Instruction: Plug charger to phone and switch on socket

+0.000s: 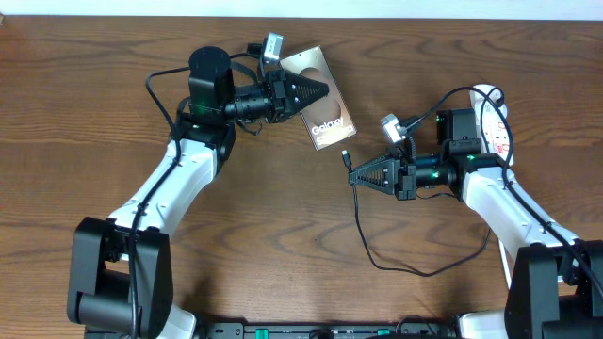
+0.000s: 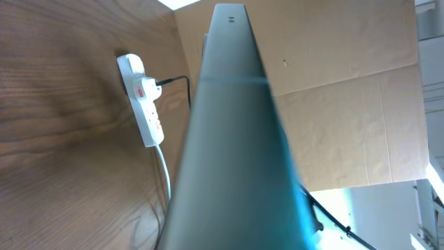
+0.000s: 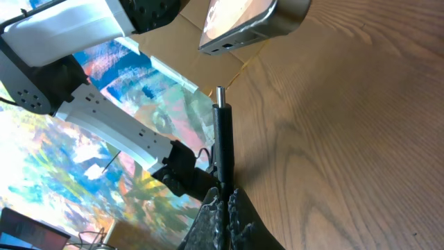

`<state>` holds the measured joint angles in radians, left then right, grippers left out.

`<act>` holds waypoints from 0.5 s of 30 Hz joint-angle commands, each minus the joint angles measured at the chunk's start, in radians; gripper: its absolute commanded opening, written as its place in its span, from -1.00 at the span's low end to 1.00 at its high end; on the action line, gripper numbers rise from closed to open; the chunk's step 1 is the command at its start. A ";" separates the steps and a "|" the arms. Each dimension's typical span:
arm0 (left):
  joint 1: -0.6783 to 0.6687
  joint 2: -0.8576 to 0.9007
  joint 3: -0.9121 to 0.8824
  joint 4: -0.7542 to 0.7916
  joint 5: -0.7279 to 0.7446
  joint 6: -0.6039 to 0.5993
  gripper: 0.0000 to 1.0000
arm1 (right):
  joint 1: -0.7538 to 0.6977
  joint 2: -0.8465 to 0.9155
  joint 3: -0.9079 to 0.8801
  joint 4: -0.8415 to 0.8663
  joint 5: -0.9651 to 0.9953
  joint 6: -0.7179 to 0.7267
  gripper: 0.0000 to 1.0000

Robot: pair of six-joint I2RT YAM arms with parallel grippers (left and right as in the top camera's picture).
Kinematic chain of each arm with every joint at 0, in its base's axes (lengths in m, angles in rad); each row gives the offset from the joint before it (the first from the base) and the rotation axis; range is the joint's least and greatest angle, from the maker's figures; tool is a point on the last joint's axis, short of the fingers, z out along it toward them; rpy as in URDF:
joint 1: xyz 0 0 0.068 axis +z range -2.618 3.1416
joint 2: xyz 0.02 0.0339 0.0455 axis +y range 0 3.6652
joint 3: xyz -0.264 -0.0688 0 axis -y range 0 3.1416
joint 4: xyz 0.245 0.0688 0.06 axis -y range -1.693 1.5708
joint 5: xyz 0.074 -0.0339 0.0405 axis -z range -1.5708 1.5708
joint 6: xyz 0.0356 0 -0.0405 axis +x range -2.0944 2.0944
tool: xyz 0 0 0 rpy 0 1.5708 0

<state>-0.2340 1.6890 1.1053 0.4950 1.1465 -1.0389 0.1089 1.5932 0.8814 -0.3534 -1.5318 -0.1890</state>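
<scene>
The bronze-grey phone [image 1: 330,125] with white "Galaxy" lettering is held at its far end by my left gripper [image 1: 318,91], which is shut on it. In the left wrist view the phone [image 2: 236,139] fills the middle, edge-on. My right gripper [image 1: 358,174] is shut on the charger's black plug [image 1: 348,158], whose tip points at the phone's near end, a short gap away. In the right wrist view the plug [image 3: 222,135] rises from my shut fingers [image 3: 223,201] toward the phone's port edge [image 3: 246,24]. The thin black cable [image 1: 372,254] loops across the table. The white socket strip [image 1: 496,127] lies at the right.
The socket strip also shows in the left wrist view [image 2: 142,97], with a red switch, a black plug lead and a white cord. The right arm covers part of the strip in the overhead view. The wooden table [image 1: 283,245] lies below.
</scene>
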 commanded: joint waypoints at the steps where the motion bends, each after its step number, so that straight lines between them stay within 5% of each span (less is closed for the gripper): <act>1: -0.002 -0.019 0.018 0.012 0.025 0.034 -0.85 | 0.004 -0.008 0.000 0.003 -0.030 -0.014 -0.98; 15: -0.041 -0.019 0.018 0.012 0.028 0.076 -0.85 | 0.004 -0.008 0.000 0.006 -0.030 -0.014 -0.98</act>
<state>-0.2752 1.6890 1.1053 0.4953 1.1469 -0.9859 0.1089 1.5932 0.8814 -0.3492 -1.5322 -0.1890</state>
